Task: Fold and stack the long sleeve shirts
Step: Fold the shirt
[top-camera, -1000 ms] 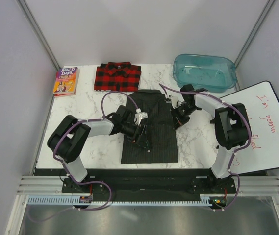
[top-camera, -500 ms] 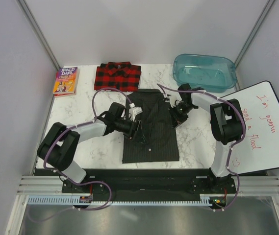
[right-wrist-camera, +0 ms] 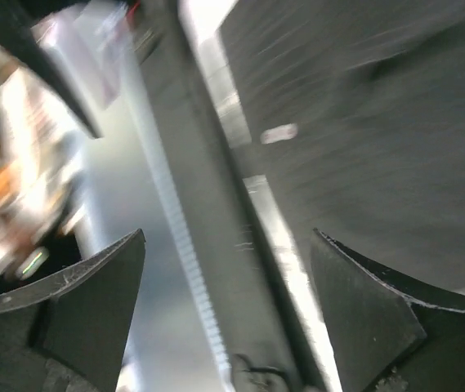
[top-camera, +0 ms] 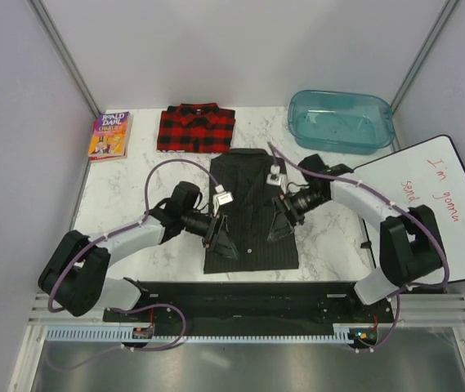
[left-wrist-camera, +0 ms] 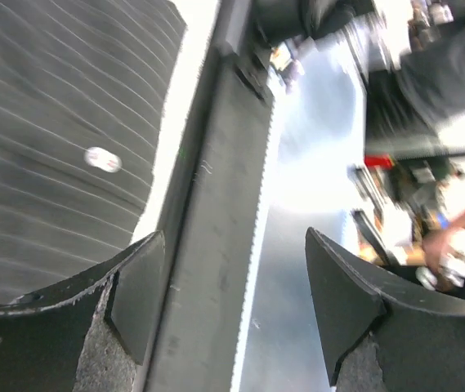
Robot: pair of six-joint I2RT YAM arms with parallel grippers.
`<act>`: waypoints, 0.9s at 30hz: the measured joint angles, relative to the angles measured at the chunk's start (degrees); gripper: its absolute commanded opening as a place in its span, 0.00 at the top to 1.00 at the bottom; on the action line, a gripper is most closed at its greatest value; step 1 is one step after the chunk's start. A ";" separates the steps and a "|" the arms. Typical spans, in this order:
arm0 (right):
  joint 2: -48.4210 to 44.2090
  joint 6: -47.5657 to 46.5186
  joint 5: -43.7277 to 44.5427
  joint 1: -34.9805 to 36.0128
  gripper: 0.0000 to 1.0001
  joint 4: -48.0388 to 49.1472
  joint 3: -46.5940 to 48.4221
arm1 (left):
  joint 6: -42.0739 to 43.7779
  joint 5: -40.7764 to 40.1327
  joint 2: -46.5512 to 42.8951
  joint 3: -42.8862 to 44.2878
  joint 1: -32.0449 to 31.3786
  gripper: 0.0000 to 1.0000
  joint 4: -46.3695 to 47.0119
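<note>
The dark grey shirt (top-camera: 251, 208) with thin pale stripes lies flat in the middle of the tabletop (top-camera: 126, 175). It is folded into a long shape, with its collar at the far end and its buttons facing up. The red-and-black checked shirt (top-camera: 196, 128) lies folded small, just behind it and a bit to the left.

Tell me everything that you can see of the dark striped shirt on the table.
The dark charcoal shirt is woven cloth with fine pale pinstripes and a small pale button. It lies flat on the marble table, folded into a long rectangle, its collar end towards the red plaid shirt. The left gripper and the right gripper hang over its side edges, fingers open, holding nothing.
</note>
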 measured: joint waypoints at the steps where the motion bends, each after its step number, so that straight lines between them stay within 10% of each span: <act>1: 0.26 -0.07 -1.84 2.08 0.16 -0.07 -1.81 | -0.66 0.68 -0.28 -1.20 -1.22 0.24 0.76; 10: 25.59 -2.86 -9.79 7.45 0.21 -1.73 -8.55 | -5.66 -1.07 13.14 -4.90 -1.36 0.24 5.95; 17: 24.72 2.05 -9.07 4.94 0.23 1.81 -7.98 | -5.84 1.42 20.98 -2.91 9.05 0.21 2.49; 27: 6.69 2.38 -4.50 3.72 0.45 -0.55 0.33 | 11.58 -10.19 -9.64 6.34 6.73 0.19 -16.41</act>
